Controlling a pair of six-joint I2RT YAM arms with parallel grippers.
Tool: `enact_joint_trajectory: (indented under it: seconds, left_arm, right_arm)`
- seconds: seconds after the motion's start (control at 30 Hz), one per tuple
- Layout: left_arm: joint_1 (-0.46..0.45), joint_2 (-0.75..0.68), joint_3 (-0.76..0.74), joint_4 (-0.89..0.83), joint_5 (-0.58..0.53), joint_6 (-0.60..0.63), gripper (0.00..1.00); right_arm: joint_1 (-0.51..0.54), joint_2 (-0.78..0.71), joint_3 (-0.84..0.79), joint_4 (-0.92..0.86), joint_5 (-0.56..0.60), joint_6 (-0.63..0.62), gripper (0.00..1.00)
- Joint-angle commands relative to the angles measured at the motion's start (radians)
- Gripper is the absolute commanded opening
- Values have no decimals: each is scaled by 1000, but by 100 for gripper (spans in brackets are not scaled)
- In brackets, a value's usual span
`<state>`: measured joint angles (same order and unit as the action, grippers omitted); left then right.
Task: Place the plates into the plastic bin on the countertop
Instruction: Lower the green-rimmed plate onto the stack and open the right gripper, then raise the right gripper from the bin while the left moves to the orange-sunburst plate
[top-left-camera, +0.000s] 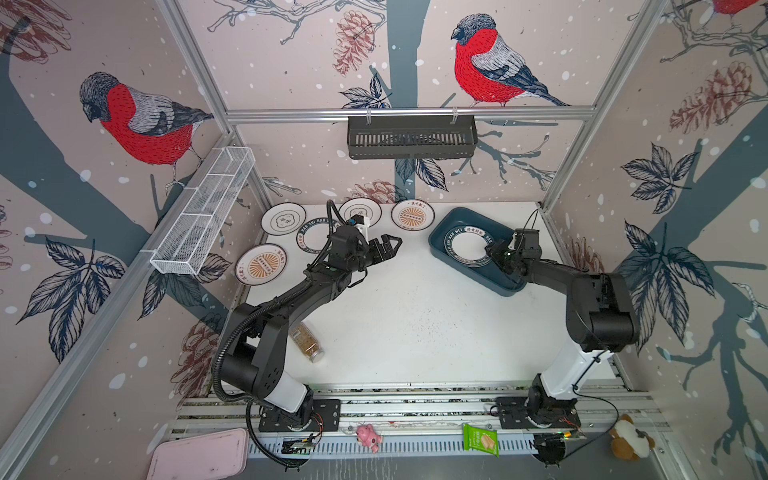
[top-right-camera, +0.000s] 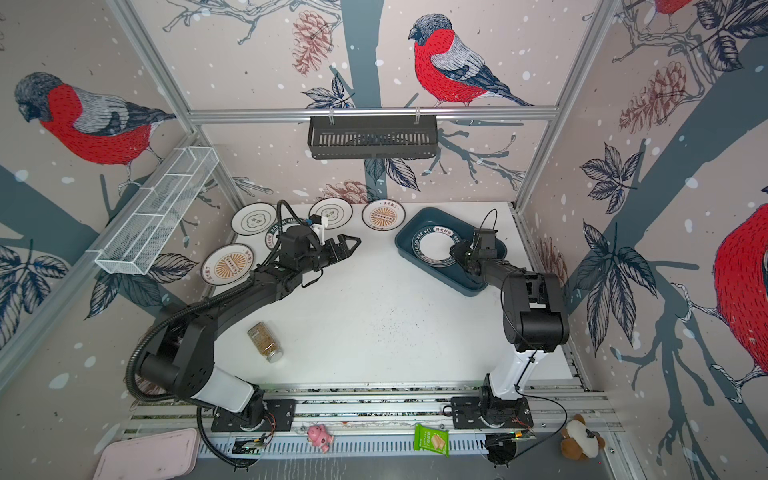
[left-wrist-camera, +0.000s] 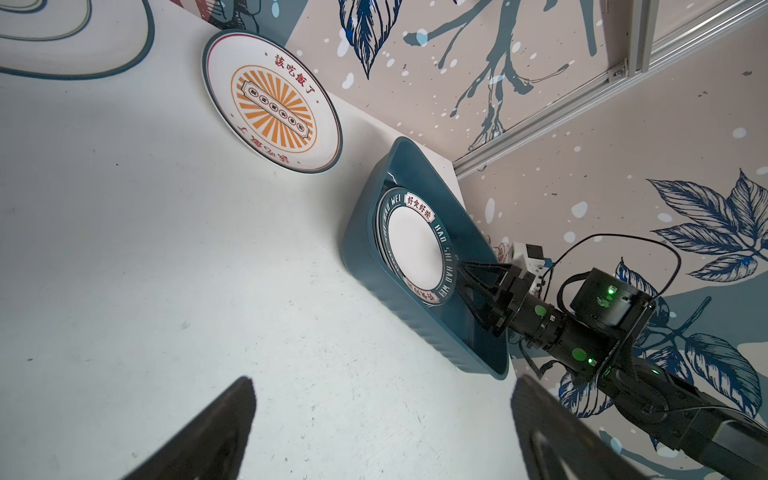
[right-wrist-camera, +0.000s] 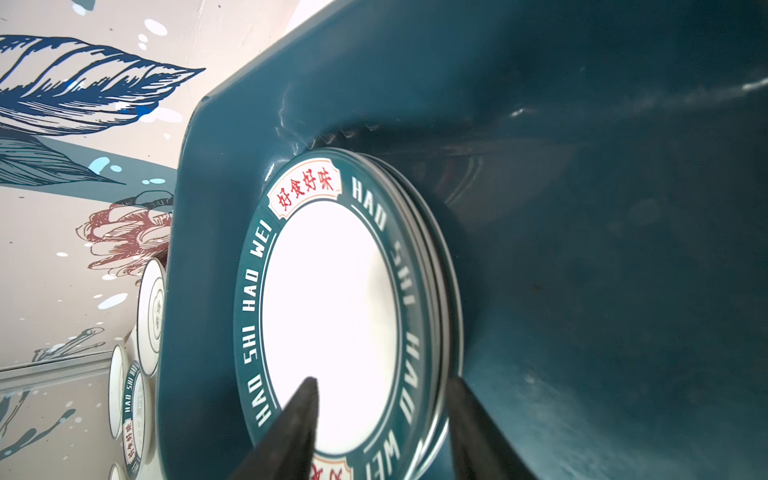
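Note:
The teal plastic bin (top-left-camera: 434, 245) stands at the back right of the white countertop (top-left-camera: 415, 316). In it lies a stack of plates, topmost a green-lettered-rim plate (top-left-camera: 465, 249) (right-wrist-camera: 332, 311). My right gripper (top-left-camera: 490, 250) (right-wrist-camera: 382, 382) reaches into the bin, open, its jaws straddling that plate's near rim without pinching it. Several plates lie at the back left: two cloud-centre ones (top-left-camera: 283, 218) (top-left-camera: 360, 212), two sunburst ones (top-left-camera: 412, 214) (top-left-camera: 261, 264), and a green-rimmed one (top-left-camera: 309, 243) partly hidden under my left arm. My left gripper (top-left-camera: 392, 243) (left-wrist-camera: 382, 382) hovers open and empty over the middle.
A spice jar (top-left-camera: 306, 342) lies on its side near the left arm's base. A black slotted basket (top-left-camera: 411, 137) hangs on the back wall, a white wire basket (top-left-camera: 203, 212) on the left wall. A pink tray (top-left-camera: 199, 455), a snack packet (top-left-camera: 481, 444) and toys sit by the front rail.

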<state>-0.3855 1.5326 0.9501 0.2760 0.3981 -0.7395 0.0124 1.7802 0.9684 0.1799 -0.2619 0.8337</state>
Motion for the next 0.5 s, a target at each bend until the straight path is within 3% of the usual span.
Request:
enact_joint_trajectory:
  seconds: [0.0, 0.23, 0.47]
  left_arm:
    - [4, -22, -11, 26, -6, 7, 96]
    - [37, -70, -52, 20, -28, 2, 96]
    - [101, -153, -134, -19, -109, -7, 96]
  right_arm:
    - [3, -16, 3, -18, 21, -19, 59]
    - [4, -53, 3, -30, 13, -36, 72]
    - [11, -141, -7, -19, 4, -52, 77]
